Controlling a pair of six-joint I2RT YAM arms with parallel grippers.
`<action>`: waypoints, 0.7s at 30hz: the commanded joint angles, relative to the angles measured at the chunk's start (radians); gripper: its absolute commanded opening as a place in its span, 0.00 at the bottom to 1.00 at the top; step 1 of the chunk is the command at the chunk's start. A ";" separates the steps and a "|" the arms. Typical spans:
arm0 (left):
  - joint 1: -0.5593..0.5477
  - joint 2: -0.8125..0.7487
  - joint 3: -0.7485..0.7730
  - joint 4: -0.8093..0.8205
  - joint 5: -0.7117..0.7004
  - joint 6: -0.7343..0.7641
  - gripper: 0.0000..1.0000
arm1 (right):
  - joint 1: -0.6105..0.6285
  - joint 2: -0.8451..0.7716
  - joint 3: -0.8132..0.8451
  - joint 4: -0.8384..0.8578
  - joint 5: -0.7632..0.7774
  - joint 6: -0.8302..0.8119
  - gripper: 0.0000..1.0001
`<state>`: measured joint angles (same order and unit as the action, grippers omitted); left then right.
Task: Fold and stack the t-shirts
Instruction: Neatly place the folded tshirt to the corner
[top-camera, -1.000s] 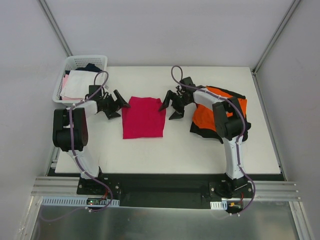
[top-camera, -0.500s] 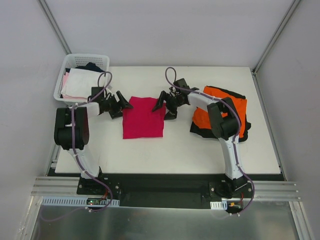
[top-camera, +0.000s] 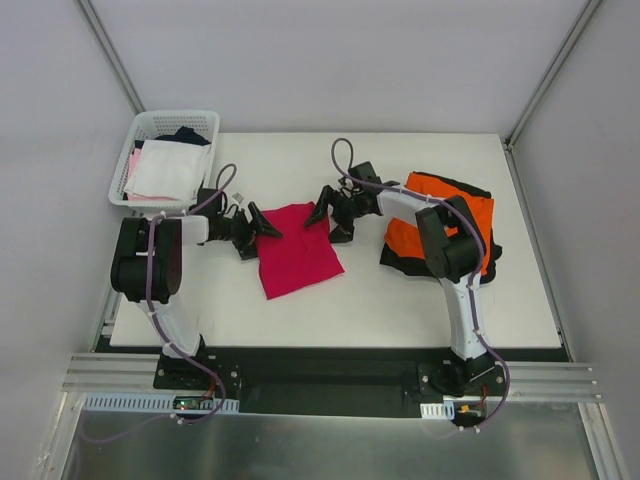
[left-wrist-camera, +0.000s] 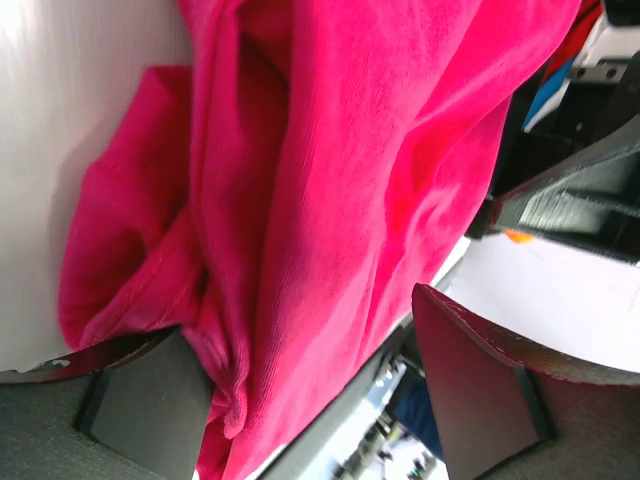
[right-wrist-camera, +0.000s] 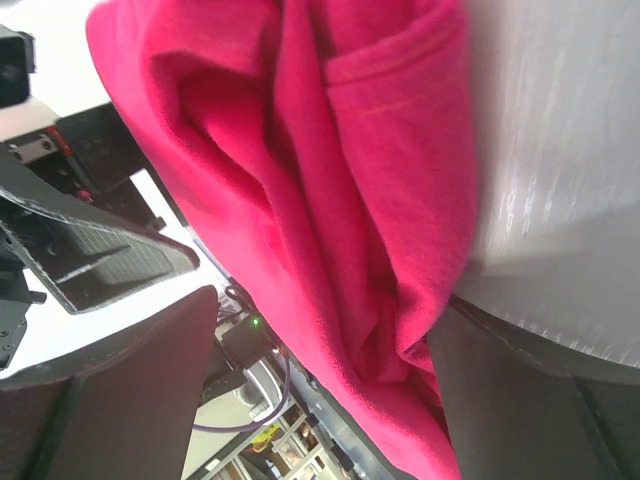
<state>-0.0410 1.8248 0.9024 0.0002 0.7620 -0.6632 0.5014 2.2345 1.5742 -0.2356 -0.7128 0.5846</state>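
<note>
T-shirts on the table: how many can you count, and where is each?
3: the magenta t-shirt at centre; the orange t-shirt at right, lying atop the black t-shirt. More may be hidden beneath.

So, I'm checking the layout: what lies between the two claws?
The crimson-magenta t-shirt lies between the left claw and the right claw, each at a far corner; the top view shows it.

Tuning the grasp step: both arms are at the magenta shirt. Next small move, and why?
Probably close both grippers. The left gripper and right gripper each straddle a bunched edge of the folded magenta t-shirt, fingers apart, so the cloth looks not yet pinched for carrying.
</note>
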 joint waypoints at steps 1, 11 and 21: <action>-0.017 0.010 -0.079 -0.151 -0.066 0.016 0.75 | 0.026 0.001 -0.043 -0.036 0.064 -0.019 0.86; -0.017 0.033 0.001 -0.196 -0.089 0.013 0.78 | 0.034 -0.015 -0.055 -0.045 0.064 -0.023 0.85; -0.017 0.084 0.072 -0.258 -0.170 -0.016 0.81 | 0.032 -0.079 -0.114 -0.090 0.084 -0.061 0.85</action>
<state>-0.0467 1.8633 0.9821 -0.1898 0.7734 -0.7048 0.5209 2.1887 1.5063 -0.2367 -0.7067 0.5774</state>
